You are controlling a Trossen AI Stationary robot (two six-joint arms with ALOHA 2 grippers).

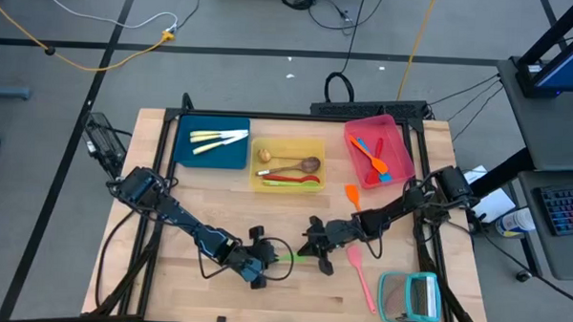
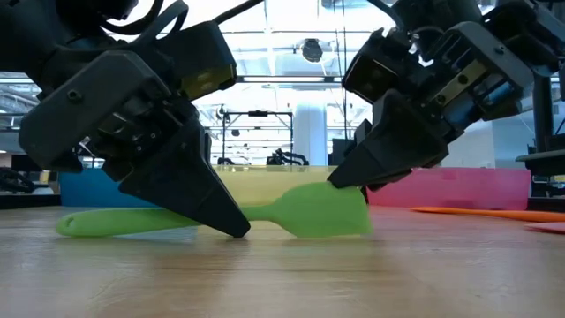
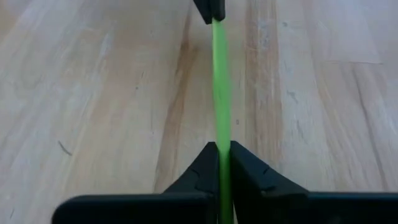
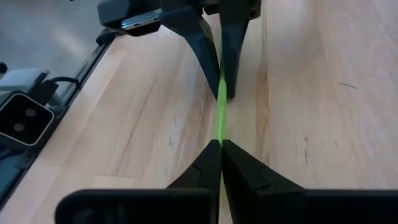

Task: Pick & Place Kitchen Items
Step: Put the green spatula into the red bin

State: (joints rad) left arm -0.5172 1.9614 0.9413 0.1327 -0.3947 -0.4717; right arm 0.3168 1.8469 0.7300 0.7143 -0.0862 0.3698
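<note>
Both jaws are clamping one green spatula at the bench's front middle.
Left gripper (image 2: 231, 226) is pinching the green spatula (image 2: 305, 215) at its handle while the right gripper (image 2: 342, 179) is gripping the blade's top edge; the spatula is lying on edge on the bench (image 1: 168, 272), stretched between the two.

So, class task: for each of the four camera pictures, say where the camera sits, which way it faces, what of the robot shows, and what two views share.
High view: above the table, looking straight down; both arms show, left gripper and right gripper.
Low view: at tabletop height, looking level across; both grippers pinch the green spatula.
Left wrist view: on the left arm, looking along the spatula past its own fingers.
Right wrist view: on the right arm, facing the left gripper.
Shared: both wrist views show the spatula held edge-on between the two grippers.
</note>
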